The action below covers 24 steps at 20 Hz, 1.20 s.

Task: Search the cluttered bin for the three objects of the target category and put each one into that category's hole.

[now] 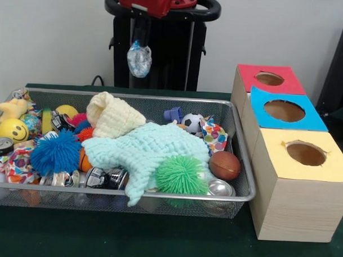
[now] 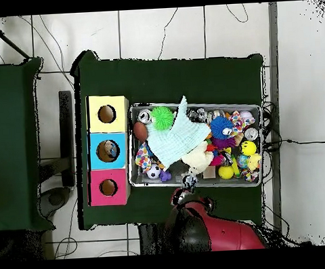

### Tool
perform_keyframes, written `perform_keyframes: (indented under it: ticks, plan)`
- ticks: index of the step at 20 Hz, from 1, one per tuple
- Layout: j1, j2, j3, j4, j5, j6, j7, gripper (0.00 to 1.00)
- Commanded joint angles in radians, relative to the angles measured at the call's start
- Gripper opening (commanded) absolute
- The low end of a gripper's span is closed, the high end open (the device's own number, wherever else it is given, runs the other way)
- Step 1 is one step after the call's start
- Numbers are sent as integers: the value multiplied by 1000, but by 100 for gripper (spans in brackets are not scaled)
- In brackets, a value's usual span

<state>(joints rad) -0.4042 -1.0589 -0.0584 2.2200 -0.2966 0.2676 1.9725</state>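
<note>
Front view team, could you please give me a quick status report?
End effector raised behind bin, shut on crinkled clear object. Red hole unobstructed. Mint cloth covers bin contents.

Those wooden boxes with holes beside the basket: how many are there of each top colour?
Red-topped box: 1
Blue-topped box: 1
Yellow-topped box: 1
Total: 3 boxes, each with one round hole in its top.

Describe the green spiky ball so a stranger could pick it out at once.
Start at the bin, the wire mesh basket left of the three boxes in the front view. Along its near rim, below the mint knitted cloth, sits the green spiky ball. The other big fuzzy ball is blue.
</note>
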Motion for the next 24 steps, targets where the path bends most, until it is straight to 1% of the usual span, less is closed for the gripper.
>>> perform_keyframes:
  ticks: [1,2,4,7,8,10,15,18,20,24]
  plan:
    - [44,-40,47,-32,-11,143,11,0]
    - [55,-42,39,-31,-12,144,17,0]
    - [87,-27,15,-25,-21,114,50,0]
    - [107,15,-5,-5,-42,34,81,0]
    - [106,26,-9,7,-47,4,88,0]
    - [90,23,-2,25,-45,-14,79,0]
    - [60,-80,21,58,-15,76,19,0]
    - [51,-132,44,72,22,131,-5,0]
    - [58,-145,49,66,30,150,-5,0]
    - [58,-124,68,36,30,156,-3,0]
